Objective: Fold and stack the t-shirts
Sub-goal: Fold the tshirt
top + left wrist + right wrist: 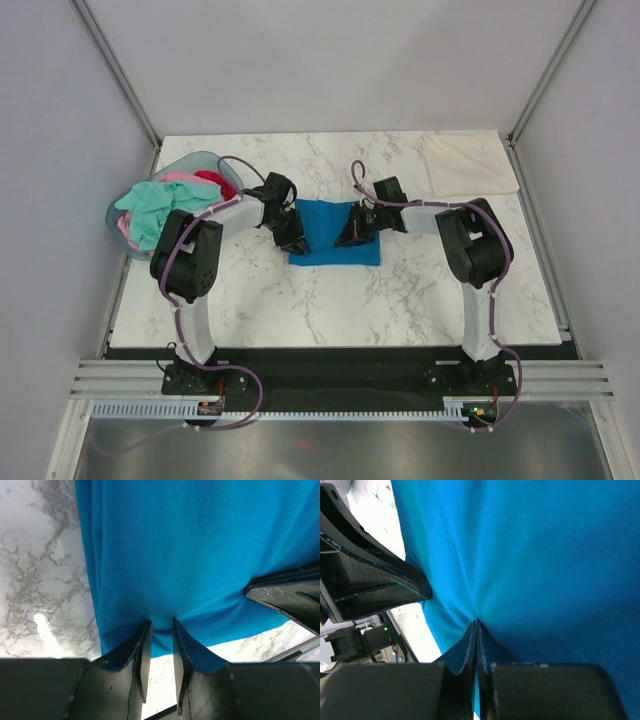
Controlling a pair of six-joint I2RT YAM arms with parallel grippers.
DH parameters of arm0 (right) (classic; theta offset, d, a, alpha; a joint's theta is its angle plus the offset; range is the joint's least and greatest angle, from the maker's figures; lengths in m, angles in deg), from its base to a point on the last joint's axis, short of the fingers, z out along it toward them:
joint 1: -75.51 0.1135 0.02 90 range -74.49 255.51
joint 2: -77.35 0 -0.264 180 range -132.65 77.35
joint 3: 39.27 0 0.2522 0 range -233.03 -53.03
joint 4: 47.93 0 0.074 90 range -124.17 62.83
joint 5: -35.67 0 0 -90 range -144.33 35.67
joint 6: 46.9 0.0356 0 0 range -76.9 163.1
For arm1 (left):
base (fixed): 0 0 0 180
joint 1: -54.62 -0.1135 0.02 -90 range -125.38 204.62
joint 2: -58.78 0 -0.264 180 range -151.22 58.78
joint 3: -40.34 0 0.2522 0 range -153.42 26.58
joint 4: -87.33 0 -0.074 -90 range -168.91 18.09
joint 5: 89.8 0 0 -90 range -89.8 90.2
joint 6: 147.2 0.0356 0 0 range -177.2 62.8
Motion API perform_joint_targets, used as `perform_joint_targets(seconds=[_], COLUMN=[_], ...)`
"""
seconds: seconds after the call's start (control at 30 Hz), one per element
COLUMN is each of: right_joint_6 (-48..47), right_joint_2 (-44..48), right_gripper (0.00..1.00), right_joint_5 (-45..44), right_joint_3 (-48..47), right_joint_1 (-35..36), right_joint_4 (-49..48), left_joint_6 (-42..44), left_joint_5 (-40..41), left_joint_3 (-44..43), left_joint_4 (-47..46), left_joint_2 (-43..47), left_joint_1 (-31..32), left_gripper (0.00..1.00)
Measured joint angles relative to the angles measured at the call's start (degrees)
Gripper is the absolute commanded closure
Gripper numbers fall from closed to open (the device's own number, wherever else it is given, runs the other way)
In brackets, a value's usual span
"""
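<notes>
— Presently, which step do we enter for the record?

— We judge a fold of the blue t-shirt (pixel 335 250) to be in hand. It lies at the middle of the worktop (pixel 330 310), somewhat nearer the far edge, already reduced to a compact panel. One cream t-shirt (pixel 468 165) lies folded flat at the far right corner. The mint green t-shirt (pixel 155 205), the pink one (pixel 180 178) and the red one (pixel 215 182) are heaped in the basket (pixel 190 158) at the far left corner, not yet dealt with.

— And the pincers?

— The right pincer (pixel 476 625) has its fingers pressed almost together on a pinch of blue cloth, with creases running to the tips. The left pincer (pixel 160 625) shows a narrow gap between its fingers. The cloth lies flat beneath its tips, so we take it to be resting there, gripping nothing. From above, the two stand at opposite sides of the shirt, left and right.

— What does the next move call for?

— In our judgement, the right pincer must open and let go of its pinch, so the shirt stays on the worktop. We would flag the left hold as the looser of the two. Cloth slipping there would spoil the edge. After that, the panel belongs on the cream shirt at the far right corner.
</notes>
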Motion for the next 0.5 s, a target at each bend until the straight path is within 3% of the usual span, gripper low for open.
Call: perform_joint_targets(seconds=[0.5], right_joint_6=[-0.4], right_joint_2=[8.9], right_gripper=[0.92], right_joint_5=[0.8], right_joint_3=[4.3], right_joint_1=[0.2], right_joint_4=[-0.6], left_joint_6=[0.0], left_joint_5=[3.3], left_joint_3=[-2.2], left_joint_4=[2.9], left_joint_2=[4.2], left_joint_1=[0.2], left_gripper=[0.68])
